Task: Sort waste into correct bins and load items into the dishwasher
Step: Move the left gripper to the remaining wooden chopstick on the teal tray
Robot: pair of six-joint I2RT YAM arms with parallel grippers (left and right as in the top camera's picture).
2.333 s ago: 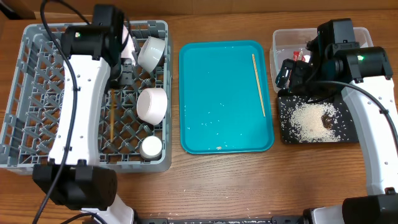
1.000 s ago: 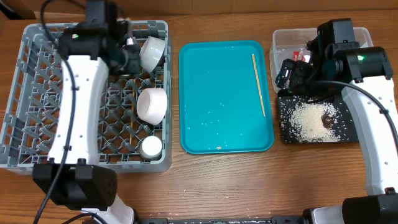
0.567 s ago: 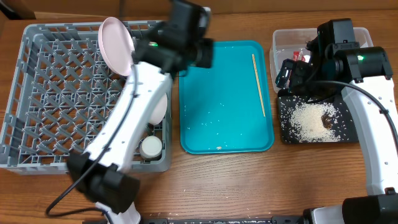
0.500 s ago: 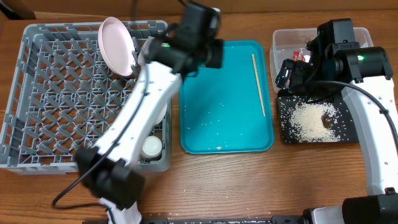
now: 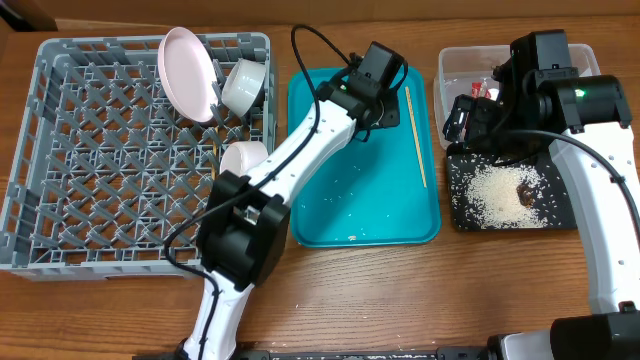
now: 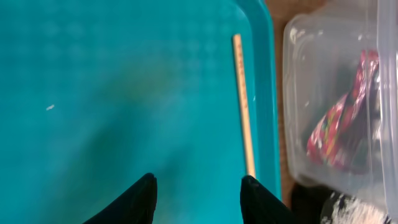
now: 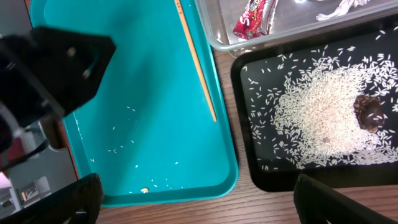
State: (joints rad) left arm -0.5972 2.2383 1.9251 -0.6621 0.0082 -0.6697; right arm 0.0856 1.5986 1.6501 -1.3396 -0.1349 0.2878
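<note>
One wooden chopstick lies along the right side of the teal tray; it also shows in the left wrist view and the right wrist view. My left gripper hovers open and empty over the tray, just left of the chopstick. My right gripper is open wide and empty above the bins. The clear tub holds the red-and-white wrapper and tissue. The black tray holds rice and a brown bit.
The grey rack at left holds the pink plate on edge and two white bowls. Loose grains dot the teal tray. My left arm crosses the rack's right side and hides its front corner.
My left arm has swung from the rack to the right over the teal tray, leaving the pink plate standing in the rack. My right arm has not moved.
</note>
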